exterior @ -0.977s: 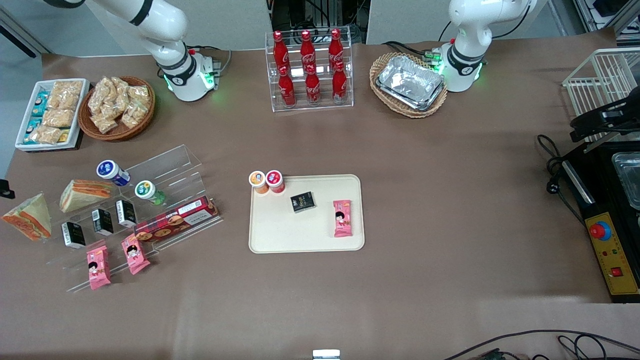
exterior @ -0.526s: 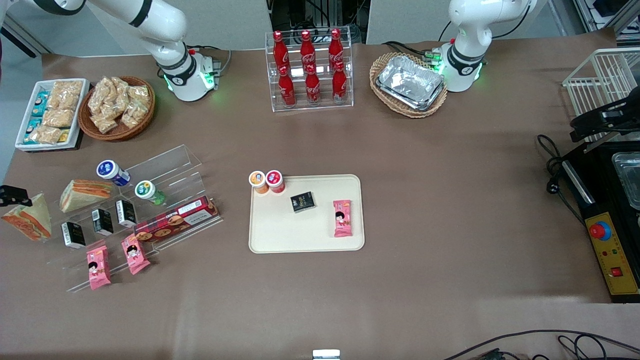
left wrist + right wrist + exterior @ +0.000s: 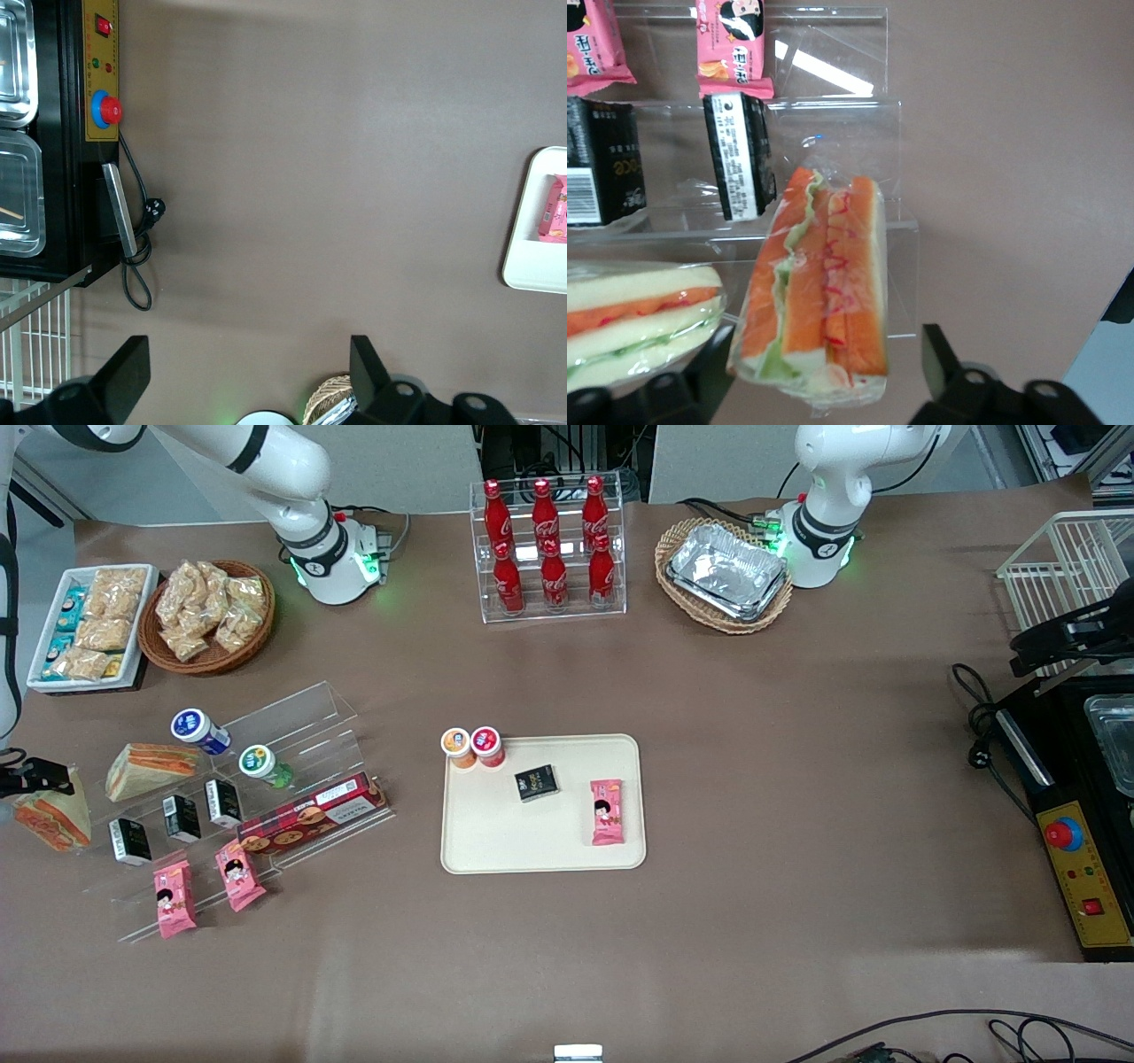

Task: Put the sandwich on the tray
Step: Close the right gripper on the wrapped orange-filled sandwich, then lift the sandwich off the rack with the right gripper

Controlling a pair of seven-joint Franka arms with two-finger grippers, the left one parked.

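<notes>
Brown table (image 3: 797,797) with tray (image 3: 496,841), sandwich (image 3: 53,819), clear rack (image 3: 301,708).

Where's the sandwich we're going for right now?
The sandwich lies at the working arm's end of the table, beside the other wedge and the acrylic rack, with the gripper right over it.

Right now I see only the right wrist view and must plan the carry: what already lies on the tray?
Observer: The tray holds a pink snack pack and a black box, with two small cups at one corner.
Operator: Any bare room?
Observer: Yes, the strip nearest the front camera is bare.
Operator: Where is my hand on the table?
Observer: The hand, open, hangs over the sandwich at the working arm's end of the table, well away from the tray.
</notes>
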